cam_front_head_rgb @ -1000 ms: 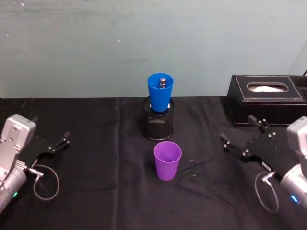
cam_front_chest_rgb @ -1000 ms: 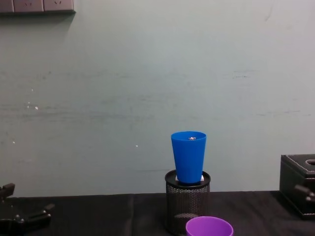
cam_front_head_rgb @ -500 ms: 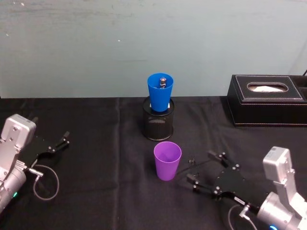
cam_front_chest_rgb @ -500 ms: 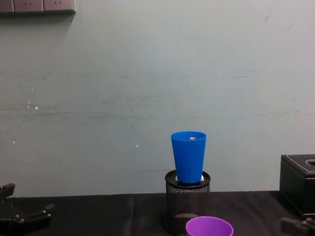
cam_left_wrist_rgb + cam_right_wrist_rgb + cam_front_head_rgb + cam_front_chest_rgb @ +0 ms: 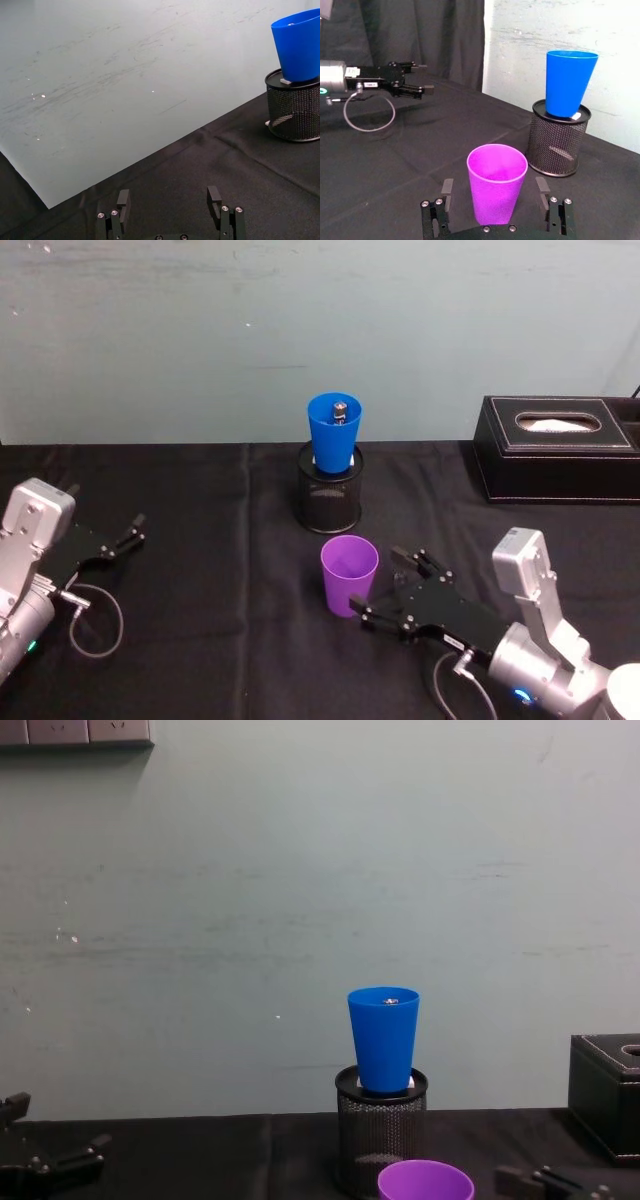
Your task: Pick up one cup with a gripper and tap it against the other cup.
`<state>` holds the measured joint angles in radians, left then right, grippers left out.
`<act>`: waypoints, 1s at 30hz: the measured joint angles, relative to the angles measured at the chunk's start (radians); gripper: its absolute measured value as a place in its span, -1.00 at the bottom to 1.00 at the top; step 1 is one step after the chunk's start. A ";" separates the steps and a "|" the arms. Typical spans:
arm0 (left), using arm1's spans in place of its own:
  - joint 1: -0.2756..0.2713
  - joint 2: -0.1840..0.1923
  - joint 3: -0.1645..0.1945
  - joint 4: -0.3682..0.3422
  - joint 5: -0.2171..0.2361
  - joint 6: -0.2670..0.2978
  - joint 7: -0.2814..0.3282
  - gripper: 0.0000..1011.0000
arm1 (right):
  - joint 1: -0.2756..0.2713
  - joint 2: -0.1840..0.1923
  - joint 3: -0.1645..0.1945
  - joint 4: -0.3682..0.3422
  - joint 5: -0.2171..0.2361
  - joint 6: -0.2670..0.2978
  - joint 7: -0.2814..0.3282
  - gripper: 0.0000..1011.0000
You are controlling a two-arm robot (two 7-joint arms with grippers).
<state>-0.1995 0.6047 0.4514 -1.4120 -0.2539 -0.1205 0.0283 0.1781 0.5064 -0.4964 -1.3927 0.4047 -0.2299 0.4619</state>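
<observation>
Chest view: we see purple cup [image 5: 425,1182] cut off by bottom edge | right gripper [image 5: 385,585] spread wide to the right of it, contact unclear | left gripper [image 5: 128,532] spread, lower left

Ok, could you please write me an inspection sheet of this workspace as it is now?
Surface: black cloth, creased, covers the table.
Job's things: purple cup upright on the cloth; blue cup upright on the black wire-mesh pen holder behind it.
Clutter: black tissue box at far right.
Grippers: right pincer open at the purple cup's right side, no contact seen; left pincer open, parked at the left edge.
Cables: grey cable loop by the left wrist; thin cable by the right wrist.
Surroundings: pale green wall; sockets high on the left.
</observation>
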 joint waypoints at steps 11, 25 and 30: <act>0.000 0.000 0.000 0.000 0.000 0.000 0.000 0.98 | 0.055 -0.073 -0.002 0.076 -0.024 0.036 0.001 0.98; 0.000 0.000 0.000 0.000 0.000 0.000 0.000 0.98 | 0.090 -0.134 0.017 0.131 -0.039 0.057 0.014 0.98; 0.000 0.000 0.000 0.000 0.000 0.000 0.000 0.98 | 0.099 -0.157 0.022 0.151 -0.050 0.063 0.018 0.98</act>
<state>-0.1995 0.6047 0.4514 -1.4120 -0.2539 -0.1205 0.0283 0.2769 0.3499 -0.4746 -1.2421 0.3545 -0.1666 0.4802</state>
